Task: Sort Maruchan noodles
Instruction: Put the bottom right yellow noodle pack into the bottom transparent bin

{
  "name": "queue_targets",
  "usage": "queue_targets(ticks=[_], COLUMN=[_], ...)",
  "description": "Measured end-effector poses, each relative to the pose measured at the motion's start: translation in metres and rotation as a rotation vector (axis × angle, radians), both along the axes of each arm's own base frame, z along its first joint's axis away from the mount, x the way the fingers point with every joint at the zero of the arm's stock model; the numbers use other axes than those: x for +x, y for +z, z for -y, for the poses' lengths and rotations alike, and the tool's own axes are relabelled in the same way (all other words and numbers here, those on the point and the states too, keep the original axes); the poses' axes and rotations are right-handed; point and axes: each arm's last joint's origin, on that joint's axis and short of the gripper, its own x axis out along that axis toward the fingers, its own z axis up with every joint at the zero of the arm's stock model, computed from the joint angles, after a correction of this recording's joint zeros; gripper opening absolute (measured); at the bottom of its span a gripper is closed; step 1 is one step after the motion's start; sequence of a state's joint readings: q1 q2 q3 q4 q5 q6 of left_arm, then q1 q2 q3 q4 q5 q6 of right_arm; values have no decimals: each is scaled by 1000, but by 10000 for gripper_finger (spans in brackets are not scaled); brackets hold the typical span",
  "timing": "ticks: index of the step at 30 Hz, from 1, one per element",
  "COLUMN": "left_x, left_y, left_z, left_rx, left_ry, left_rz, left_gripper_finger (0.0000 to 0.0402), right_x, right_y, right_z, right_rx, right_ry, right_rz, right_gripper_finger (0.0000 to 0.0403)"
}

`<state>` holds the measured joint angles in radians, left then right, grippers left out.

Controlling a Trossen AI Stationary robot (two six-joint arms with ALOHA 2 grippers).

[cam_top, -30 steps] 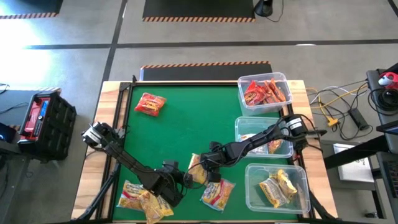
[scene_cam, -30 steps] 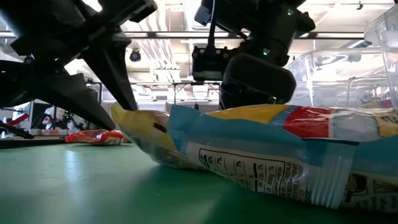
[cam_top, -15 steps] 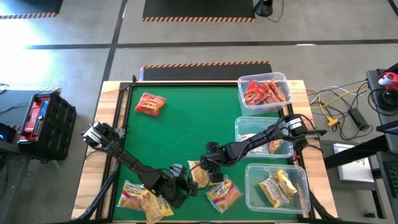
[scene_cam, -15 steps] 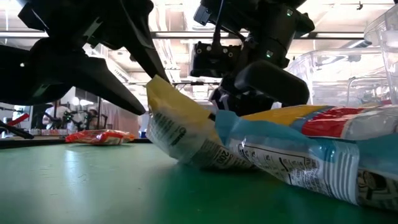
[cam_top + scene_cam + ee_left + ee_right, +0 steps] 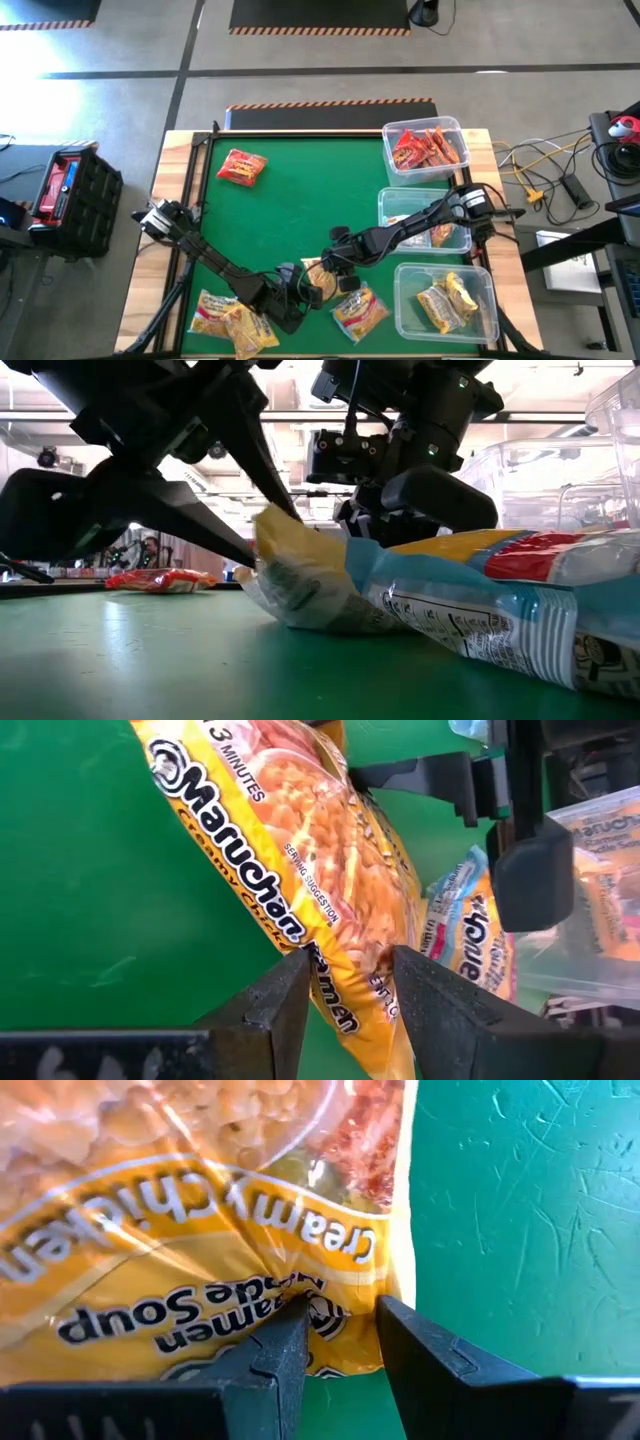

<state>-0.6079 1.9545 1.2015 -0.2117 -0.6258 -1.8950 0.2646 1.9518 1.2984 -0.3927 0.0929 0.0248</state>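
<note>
Left wrist view shows the left hand (image 5: 348, 982) pinching one end of a yellow noodle packet (image 5: 300, 870); the right hand (image 5: 340, 1330) is part open at its other end, beside the blue-and-white packet (image 5: 358, 312). Light, crinkly, slippery; grip edges.

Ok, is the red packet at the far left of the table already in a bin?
No, in the high view the red packet lies on the bare green table, well apart from the clear bins on the right.

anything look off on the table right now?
Yes: both grippers are at the same yellow crinkly Creamy Chicken ramen packet, left gripper on one end, right gripper on the other. It is tipped up off the green table between them.
</note>
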Motion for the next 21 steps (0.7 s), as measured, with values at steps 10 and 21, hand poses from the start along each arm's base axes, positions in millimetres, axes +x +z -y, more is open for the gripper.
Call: queue_targets(ticks=[10, 21], left_x=[6, -20], left_y=[-4, 10], left_z=[1, 5], left_rx=[-15, -67], left_ry=[-20, -218], left_rz=[30, -215], left_gripper_finger=[130, 130], right_x=[0, 0], right_y=[0, -1], right_z=[1, 6], right_rx=[-4, 25], right_ry=[2, -2], right_rz=[-2, -22], right_gripper_finger=[115, 115])
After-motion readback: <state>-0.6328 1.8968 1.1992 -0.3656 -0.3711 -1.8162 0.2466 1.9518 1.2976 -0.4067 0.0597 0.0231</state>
